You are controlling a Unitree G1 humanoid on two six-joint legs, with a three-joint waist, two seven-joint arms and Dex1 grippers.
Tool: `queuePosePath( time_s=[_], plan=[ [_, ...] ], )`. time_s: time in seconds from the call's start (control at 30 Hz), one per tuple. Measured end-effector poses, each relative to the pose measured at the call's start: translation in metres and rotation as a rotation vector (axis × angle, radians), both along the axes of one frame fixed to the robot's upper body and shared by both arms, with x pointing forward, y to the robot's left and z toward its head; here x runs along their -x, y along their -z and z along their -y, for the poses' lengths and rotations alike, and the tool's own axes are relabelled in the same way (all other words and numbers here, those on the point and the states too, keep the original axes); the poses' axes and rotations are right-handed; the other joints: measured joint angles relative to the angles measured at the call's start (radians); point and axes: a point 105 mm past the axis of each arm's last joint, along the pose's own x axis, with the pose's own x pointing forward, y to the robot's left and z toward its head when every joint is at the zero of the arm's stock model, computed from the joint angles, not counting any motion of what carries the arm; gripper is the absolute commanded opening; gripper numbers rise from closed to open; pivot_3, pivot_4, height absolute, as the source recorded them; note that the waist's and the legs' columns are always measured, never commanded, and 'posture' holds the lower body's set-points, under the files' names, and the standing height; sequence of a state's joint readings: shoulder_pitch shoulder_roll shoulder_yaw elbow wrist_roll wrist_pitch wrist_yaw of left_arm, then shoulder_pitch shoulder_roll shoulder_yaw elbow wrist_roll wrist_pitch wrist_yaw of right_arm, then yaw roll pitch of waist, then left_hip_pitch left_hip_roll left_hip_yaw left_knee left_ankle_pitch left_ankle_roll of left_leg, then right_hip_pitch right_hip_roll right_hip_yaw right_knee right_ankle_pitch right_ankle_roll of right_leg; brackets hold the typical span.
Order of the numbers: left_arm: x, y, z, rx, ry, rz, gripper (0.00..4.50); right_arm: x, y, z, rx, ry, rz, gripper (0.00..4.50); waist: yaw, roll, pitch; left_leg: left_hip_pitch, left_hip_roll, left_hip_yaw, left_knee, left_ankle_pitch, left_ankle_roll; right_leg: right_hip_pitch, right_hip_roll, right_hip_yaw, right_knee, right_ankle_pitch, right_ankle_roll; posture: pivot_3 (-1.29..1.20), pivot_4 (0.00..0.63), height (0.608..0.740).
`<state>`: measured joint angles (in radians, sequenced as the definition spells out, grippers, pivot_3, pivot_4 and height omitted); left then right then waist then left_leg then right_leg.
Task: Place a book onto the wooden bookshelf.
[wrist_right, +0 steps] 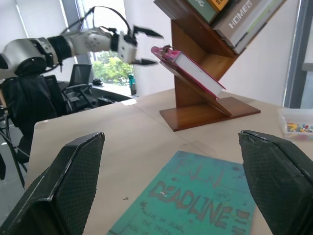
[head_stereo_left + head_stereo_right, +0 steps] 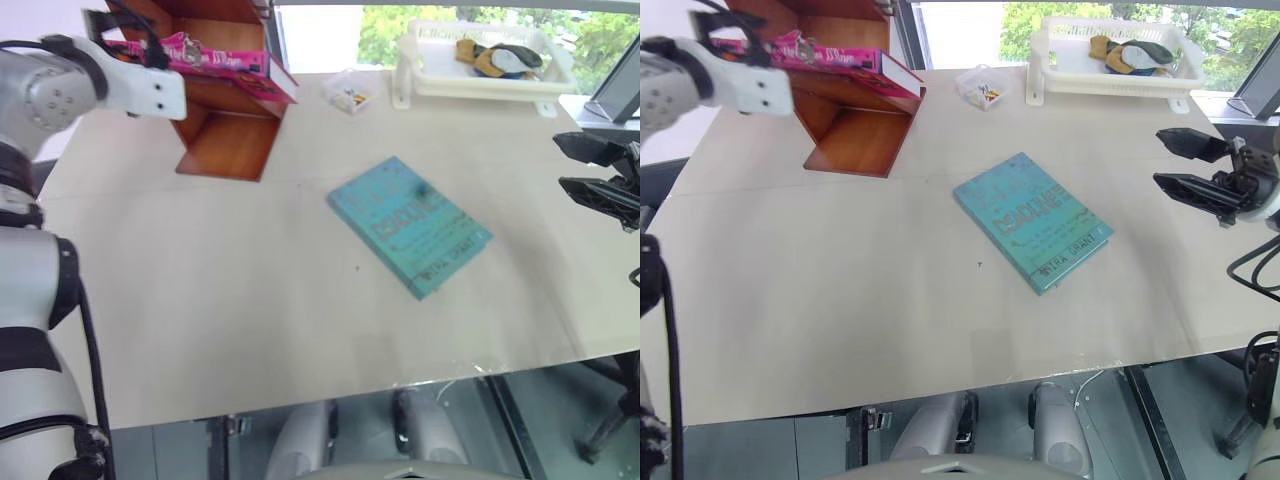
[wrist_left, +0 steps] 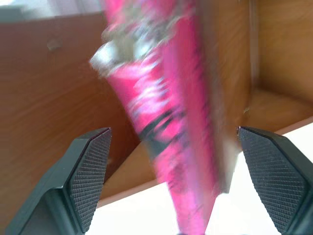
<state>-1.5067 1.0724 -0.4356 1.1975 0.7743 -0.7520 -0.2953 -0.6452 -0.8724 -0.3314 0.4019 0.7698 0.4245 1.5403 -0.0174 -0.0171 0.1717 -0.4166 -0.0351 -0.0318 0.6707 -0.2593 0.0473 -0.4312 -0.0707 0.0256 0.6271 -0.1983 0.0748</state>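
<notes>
Two grippers are up over a pale table (image 2: 200,300), and both stand with fingers spread and nothing between them. At far left the left gripper (image 1: 142,46) hangs just beside the near end of the pink book (image 2: 830,58), its fingers (image 3: 88,171) apart on either side of the cover without pressing on it; the right wrist view shows a gap between the fingertips and the book's edge. The book lies on a slanted board of the wooden shelf (image 2: 228,140), tilted along it with its white page edge facing out over the table, and other books rest on a higher board. To the right of the shelf sits a small clear box (image 2: 348,93) of little coloured bits. Near the middle of the table a teal book (image 2: 410,226) lies flat and askew. Behind it stands a white tray (image 2: 480,85) with yellow and dark items inside. At far right the right gripper (image 2: 1190,165) hovers above the table edge, pointing inward toward the teal book, well apart from it.
</notes>
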Motion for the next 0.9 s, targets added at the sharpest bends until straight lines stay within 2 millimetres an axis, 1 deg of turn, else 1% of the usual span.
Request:
queuePosePath(
  time_s=[0.03,0.07,0.1,0.13,0.2,0.27,0.3,0.33,0.37,0.43,0.47,0.5,0.53,0.57,0.63,0.67,0.7,0.77,0.8,0.83,0.9],
  plan=[
    [0.007,-0.013,0.003,0.105,0.058,0.035,4.45,0.0,0.0,0.0,0.002,0.001,-0.001,4.5,0.001,0.0,0.0,0.0,0.0,0.001,0.0,0.0,0.0,0.0,0.0,0.0,0.0,0.0,0.0,0.0,0.15,0.74],
    [0.013,-0.021,0.004,0.17,0.096,0.052,4.45,0.0,0.001,0.001,0.004,0.003,-0.003,4.5,0.003,0.0,0.0,0.0,0.0,0.001,0.0,0.0,0.0,0.0,0.0,0.0,0.0,0.0,0.0,0.0,0.15,0.74],
    [0.017,-0.022,0.003,0.246,0.132,0.038,4.45,0.001,0.001,0.001,0.006,0.003,-0.004,4.5,0.004,0.002,-0.001,0.0,0.0,0.001,0.0,0.0,0.0,0.0,-0.001,0.0,0.0,0.0,0.0,0.0,0.15,0.74],
    [0.021,-0.016,0.0,0.317,0.163,0.002,4.45,0.001,0.002,0.002,0.009,0.007,-0.008,4.5,0.004,0.004,-0.002,0.001,0.0,0.002,0.0,0.0,0.0,0.0,-0.001,0.0,0.0,0.0,0.0,0.0,0.15,0.74],
    [0.026,0.013,-0.012,0.469,0.186,-0.135,4.45,0.003,0.009,0.007,0.018,0.024,-0.034,4.5,0.003,0.006,-0.003,0.001,0.001,0.002,0.001,0.0,0.0,0.0,-0.001,0.0,0.001,0.0,0.0,0.0,0.15,0.74],
    [0.032,0.048,-0.02,0.653,0.204,-0.287,4.45,0.006,0.014,0.011,0.03,0.04,-0.054,4.5,0.0,0.006,-0.003,0.001,0.002,0.002,0.002,0.0,0.0,0.0,0.0,0.0,0.005,0.0,0.0,0.0,0.15,0.74],
    [0.035,0.058,-0.021,0.719,0.219,-0.332,4.45,0.007,0.016,0.014,0.035,0.053,-0.062,4.5,-0.001,0.005,-0.003,0.001,0.003,0.002,0.003,0.0,0.0,0.0,0.0,0.0,0.006,0.0,0.0,0.0,0.15,0.74],
    [0.046,0.079,-0.023,0.851,0.234,-0.413,4.45,0.009,0.02,0.018,0.047,0.067,-0.075,4.5,-0.005,0.005,-0.003,0.002,0.004,0.002,0.004,0.0,0.0,0.0,0.0,0.001,0.006,0.0,0.0,0.0,0.15,0.74],
    [0.051,0.09,-0.024,0.915,0.23,-0.468,4.45,0.01,0.023,0.021,0.053,0.082,-0.088,4.5,-0.006,0.005,-0.003,0.001,0.004,0.002,0.004,0.0,0.0,0.0,0.0,0.0,0.007,0.0,0.0,0.0,0.15,0.74],
    [0.07,0.114,-0.022,1.05,0.23,-0.565,4.45,0.012,0.03,0.025,0.074,0.101,-0.103,4.5,-0.013,0.005,-0.004,0.003,0.004,0.003,0.004,0.0,0.0,0.0,0.0,0.001,0.007,0.0,-0.001,0.0,0.15,0.74],
    [0.089,0.137,-0.02,1.171,0.211,-0.628,4.45,0.015,0.04,0.028,0.099,0.119,-0.133,4.5,-0.017,0.005,-0.004,0.003,0.005,0.003,0.004,-0.002,0.003,0.0,-0.001,0.002,0.005,0.0,-0.001,0.0,0.15,0.74],
    [0.094,0.148,-0.019,1.232,0.192,-0.648,4.45,0.015,0.047,0.03,0.111,0.134,-0.157,4.5,-0.016,0.005,-0.004,0.005,0.004,0.003,0.004,-0.003,0.004,0.001,-0.001,0.002,0.004,0.0,-0.001,0.0,0.15,0.74],
    [0.098,0.157,-0.022,1.288,0.158,-0.638,4.45,0.016,0.052,0.032,0.123,0.144,-0.169,4.5,-0.015,0.005,-0.004,0.004,0.004,0.002,0.003,-0.003,0.004,0.001,-0.001,0.001,0.003,0.0,-0.001,0.0,0.15,0.74],
    [0.103,0.166,-0.029,1.355,0.107,-0.61,4.45,0.017,0.058,0.034,0.138,0.16,-0.188,4.5,-0.014,0.005,-0.004,0.005,0.005,0.002,0.003,-0.003,0.004,0.001,-0.001,0.001,0.004,0.001,-0.002,0.0,0.15,0.74],
    [0.107,0.174,-0.037,1.406,0.061,-0.588,4.45,0.018,0.063,0.036,0.149,0.174,-0.204,4.5,-0.013,0.005,-0.004,0.007,0.005,0.002,0.003,-0.002,0.003,0.002,-0.001,0.001,0.004,0.001,-0.002,0.0,0.15,0.74],
    [0.11,0.182,-0.045,1.45,0.008,-0.57,4.45,0.018,0.068,0.039,0.156,0.189,-0.222,4.5,-0.01,0.004,-0.004,0.008,0.005,0.001,0.003,-0.002,0.002,0.003,0.0,0.0,0.005,0.001,-0.003,0.0,0.15,0.74],
    [0.14,0.204,-0.056,1.541,-0.063,-0.58,4.45,0.019,0.084,0.048,0.22,0.251,-0.25,4.5,-0.002,0.005,-0.005,0.024,0.006,0.003,-0.003,-0.001,0.001,0.017,-0.001,0.001,-0.002,0.003,-0.005,0.0,0.15,0.74],
    [0.147,0.215,-0.057,1.571,-0.092,-0.606,4.45,0.019,0.091,0.053,0.235,0.275,-0.27,4.5,0.001,0.006,-0.005,0.025,0.006,0.004,-0.003,-0.001,0.001,0.019,-0.001,0.002,-0.001,0.003,-0.006,0.0,0.15,0.74],
    [0.158,0.227,-0.053,1.583,-0.114,-0.635,4.45,0.017,0.098,0.056,0.272,0.304,-0.274,4.5,0.001,0.005,-0.005,0.025,0.007,0.004,-0.003,-0.001,0.001,0.019,-0.002,0.002,-0.002,0.003,-0.006,0.0,0.15,0.74],
    [0.164,0.236,-0.049,1.595,-0.131,-0.665,4.45,0.016,0.103,0.06,0.292,0.335,-0.29,4.5,0.003,0.005,-0.006,0.026,0.007,0.005,-0.003,-0.001,0.001,0.019,-0.003,0.002,-0.002,0.003,-0.006,0.0,0.15,0.74],
    [0.169,0.242,-0.044,1.603,-0.142,-0.688,4.45,0.013,0.113,0.062,0.313,0.363,-0.325,4.5,0.008,0.004,-0.006,0.025,0.007,0.003,-0.002,-0.001,0.0,0.019,-0.003,0.001,-0.002,0.003,-0.006,0.0,0.15,0.74]
  ],
)
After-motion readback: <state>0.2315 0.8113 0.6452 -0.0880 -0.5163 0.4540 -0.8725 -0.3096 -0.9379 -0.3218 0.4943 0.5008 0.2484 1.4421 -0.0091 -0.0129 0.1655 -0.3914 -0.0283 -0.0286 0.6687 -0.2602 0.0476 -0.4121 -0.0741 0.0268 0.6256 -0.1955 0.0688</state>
